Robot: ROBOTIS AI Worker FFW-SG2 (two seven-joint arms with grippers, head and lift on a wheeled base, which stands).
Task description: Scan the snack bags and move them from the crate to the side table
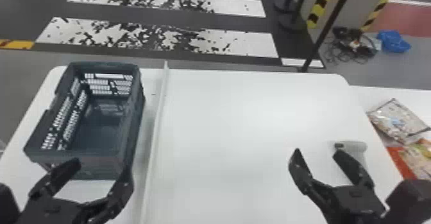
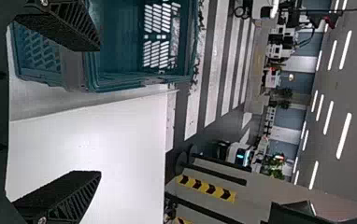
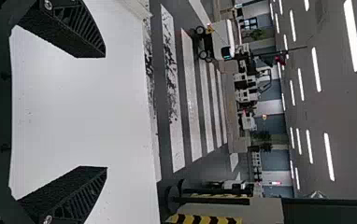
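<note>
- Grey floor (image 1: 19,75) with worn white painted stripes lies beyond the table.
- White table (image 1: 240,127), its corners rounded, with 1 thin white ridge (image 1: 159,111) running from near to far, just beside the crate.
- White side table (image 1: 397,93), along the table's right edge.
- Dark blue-green plastic crate (image 1: 133,111), upright on the left part of the table, open at the top, its walls pierced with slots.
- Left hand (image 1: 102,165), at the crate's near end, its 2 black fingers wide apart.
- Right hand (image 1: 318,152), over the right part of the table, its 2 fingers also wide apart.
- 2 snack bags, both on the side table: the farther is pale and shiny (image 1: 394,122), the nearer is red and orange (image 1: 417,159).
- Grey scanner (image 1: 356,145), lying on the table near its right edge, by the right hand's fingertip; whether they touch, I cannot tell.
</note>
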